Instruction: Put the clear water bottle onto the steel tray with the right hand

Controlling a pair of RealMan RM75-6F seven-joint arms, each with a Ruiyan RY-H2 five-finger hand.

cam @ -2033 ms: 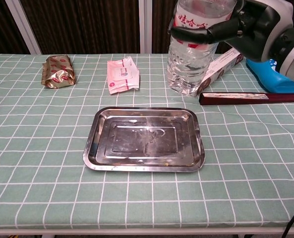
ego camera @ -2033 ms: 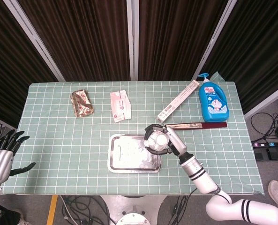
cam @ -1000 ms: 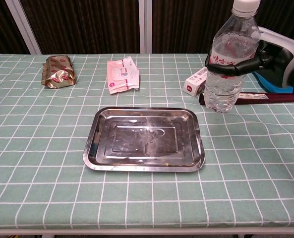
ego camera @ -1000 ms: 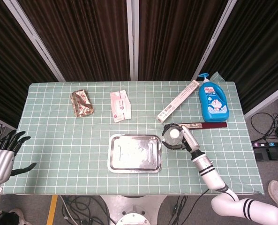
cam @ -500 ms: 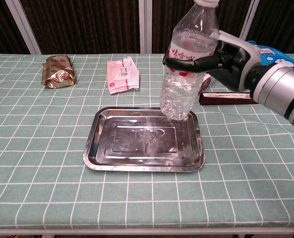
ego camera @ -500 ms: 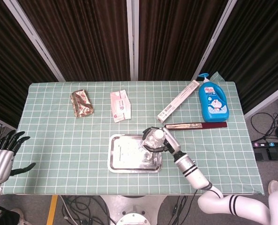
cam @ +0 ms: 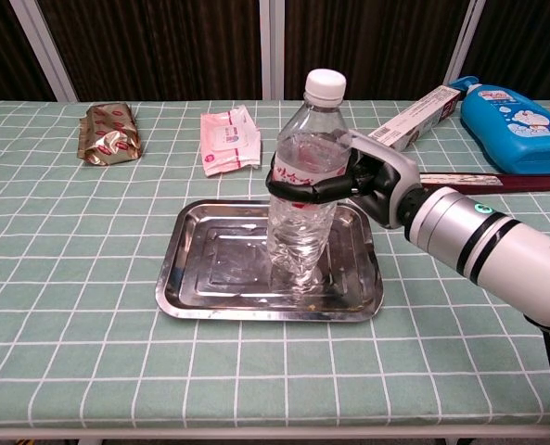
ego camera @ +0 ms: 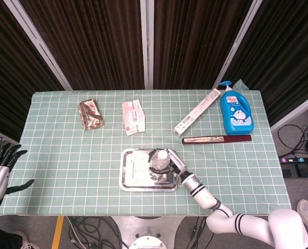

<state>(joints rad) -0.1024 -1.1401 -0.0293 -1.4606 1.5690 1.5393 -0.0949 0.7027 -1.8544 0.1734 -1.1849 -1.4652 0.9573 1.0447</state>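
The clear water bottle [cam: 301, 209] with a white cap stands upright on the steel tray [cam: 214, 269], its base on the tray's right half. My right hand [cam: 365, 187] grips it around the labelled upper part, fingers wrapped from the right. From the head camera the bottle [ego camera: 161, 161] and right hand [ego camera: 174, 165] sit over the tray [ego camera: 135, 174] at the table's front middle. My left hand [ego camera: 0, 174] hangs open off the table's left edge, holding nothing.
A gold snack packet [cam: 108, 133] and a pink wipes pack [cam: 228, 139] lie behind the tray. A long white box [cam: 418, 116], a blue detergent bottle [cam: 520, 116] and a dark red flat stick [cam: 497, 181] lie at the right rear.
The right hand carried the bottle left and down from above the tray's right rim onto the tray floor. The left hand stayed put.
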